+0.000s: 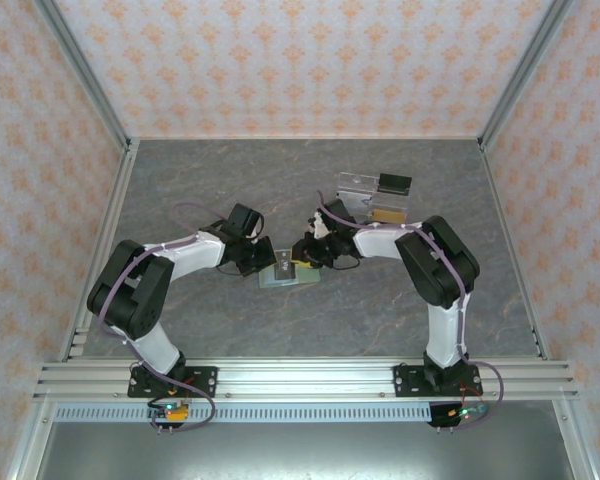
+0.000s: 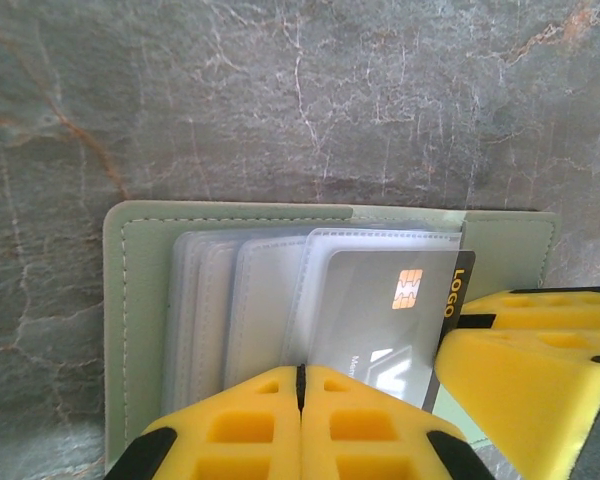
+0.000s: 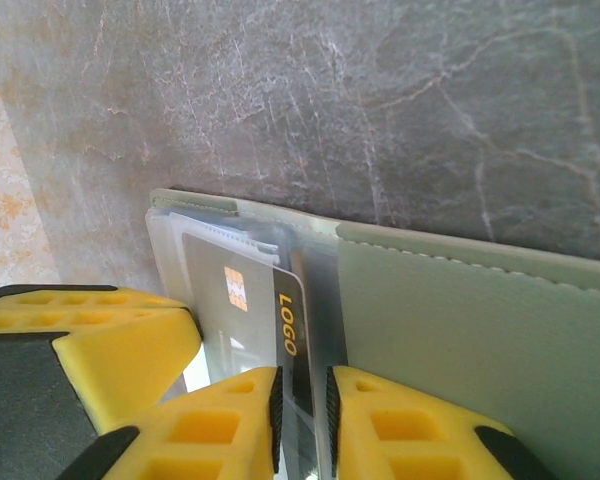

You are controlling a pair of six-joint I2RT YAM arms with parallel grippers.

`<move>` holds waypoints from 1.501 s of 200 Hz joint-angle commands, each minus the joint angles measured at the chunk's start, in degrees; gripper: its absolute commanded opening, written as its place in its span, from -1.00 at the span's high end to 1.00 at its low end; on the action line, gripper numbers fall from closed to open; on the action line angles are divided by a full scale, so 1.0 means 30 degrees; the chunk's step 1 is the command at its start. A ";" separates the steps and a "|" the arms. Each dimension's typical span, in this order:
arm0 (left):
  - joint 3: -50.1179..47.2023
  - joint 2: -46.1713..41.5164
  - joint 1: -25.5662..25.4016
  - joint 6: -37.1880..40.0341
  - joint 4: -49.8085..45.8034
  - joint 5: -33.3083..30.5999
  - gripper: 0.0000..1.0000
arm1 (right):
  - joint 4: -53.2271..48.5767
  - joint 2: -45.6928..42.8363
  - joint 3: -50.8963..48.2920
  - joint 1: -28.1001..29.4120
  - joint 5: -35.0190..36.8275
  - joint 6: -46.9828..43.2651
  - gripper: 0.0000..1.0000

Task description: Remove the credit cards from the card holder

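The pale green card holder [image 1: 285,277] lies open on the table between both grippers. Its green flap [image 2: 140,300] frames several clear sleeves [image 2: 250,300]. A grey credit card [image 2: 380,310] with a gold chip and a black "LOGO" stripe sticks partly out of the front sleeve. My left gripper [image 2: 300,385] is shut, its fingertips resting on the sleeves at the card's near edge. My right gripper [image 3: 302,395] stands a narrow gap open, straddling the card's black stripe [image 3: 285,325] and the sleeve edge, next to the green flap [image 3: 460,340].
A clear acrylic stand [image 1: 365,190] sits at the back right, with a black card [image 1: 393,184] and a yellow one [image 1: 385,213] on it. Patterned walls and metal rails enclose the grey marble table [image 1: 230,180].
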 commanded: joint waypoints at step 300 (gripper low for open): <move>0.0147 -0.3552 0.0966 -0.4457 1.1226 0.5946 -0.49 | 0.2919 -0.8074 -0.1146 -0.4371 -0.5736 -0.1225 1.00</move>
